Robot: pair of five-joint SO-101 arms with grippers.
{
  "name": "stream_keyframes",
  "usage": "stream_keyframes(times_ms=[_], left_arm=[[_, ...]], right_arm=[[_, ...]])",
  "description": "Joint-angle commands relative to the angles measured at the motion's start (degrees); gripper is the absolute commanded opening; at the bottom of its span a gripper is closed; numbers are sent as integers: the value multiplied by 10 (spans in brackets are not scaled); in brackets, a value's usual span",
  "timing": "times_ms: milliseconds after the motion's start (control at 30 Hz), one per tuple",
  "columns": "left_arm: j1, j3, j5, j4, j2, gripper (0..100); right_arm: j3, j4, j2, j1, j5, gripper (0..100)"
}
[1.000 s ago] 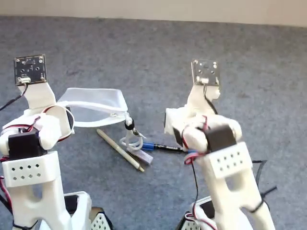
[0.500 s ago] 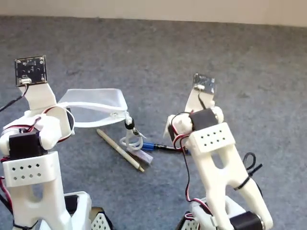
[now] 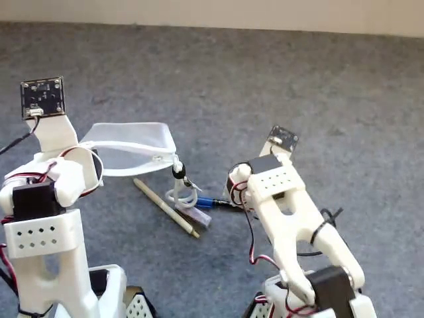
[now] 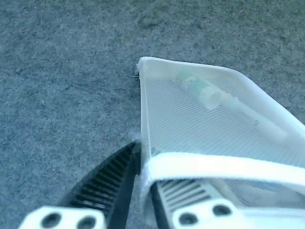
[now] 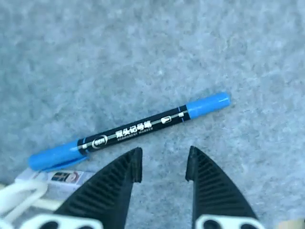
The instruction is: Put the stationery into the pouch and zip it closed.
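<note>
My left gripper [image 4: 143, 164] is shut on the near edge of the white mesh pouch [image 4: 205, 119], which it holds off the carpet; a pale green-and-white item [image 4: 209, 93] shows through the mesh. The pouch [image 3: 129, 149] hangs beside the left arm, its zipper pull [image 3: 177, 171] dangling at the right corner. A marker [image 5: 133, 129] with a black barrel and blue caps lies on the carpet just beyond my right gripper [image 5: 164, 160], which is open and empty. In the high view the marker [image 3: 213, 203] lies under the right arm [image 3: 275, 182].
A beige pencil [image 3: 165, 209] lies diagonally on the grey carpet [image 3: 218, 86], left of the marker. A white loop [image 3: 182, 197] and a small labelled item [image 3: 197, 216] lie between them; that item [image 5: 62, 177] sits close to the marker's end.
The right arm has folded forward and down, bringing its wrist low over the marker. The left arm and the pouch have stayed put.
</note>
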Motion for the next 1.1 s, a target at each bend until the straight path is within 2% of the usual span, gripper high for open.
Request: stream_keyframes(times_ms=[0, 300, 667, 1067], left_arm=[[-8, -7, -4, -13, -18, 9], [-8, -7, -4, -13, -18, 9], [-8, -7, -5, -14, -18, 9], [-8, -7, -5, -15, -18, 10]], right_arm=[[-29, -12, 29, 8, -36, 149], [-79, -13, 103, 62, -77, 149], [-87, -58, 175, 98, -77, 149], [-88, -60, 173, 131, -77, 145]])
